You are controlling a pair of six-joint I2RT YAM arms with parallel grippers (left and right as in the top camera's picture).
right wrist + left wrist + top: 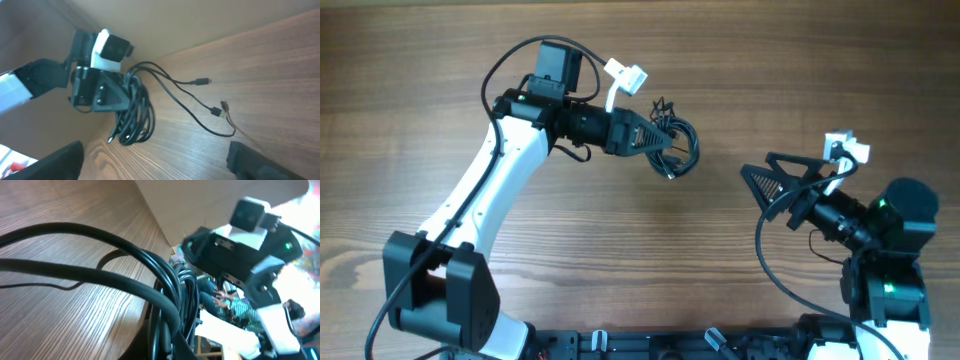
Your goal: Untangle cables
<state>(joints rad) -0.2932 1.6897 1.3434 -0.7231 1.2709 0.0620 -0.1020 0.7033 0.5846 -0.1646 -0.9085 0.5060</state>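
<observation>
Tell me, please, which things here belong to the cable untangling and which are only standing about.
Of the job:
- cables, a coiled black bundle with loose plug ends
- left gripper, shut on the bundle
- right gripper, open, apart from the bundle

Not of the job:
- wooden table
- white camera on the left wrist

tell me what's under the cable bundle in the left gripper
Only bare wooden table shows beneath the cable bundle, with loose plug ends hanging above it. The left gripper covers the strands it clamps.
</observation>
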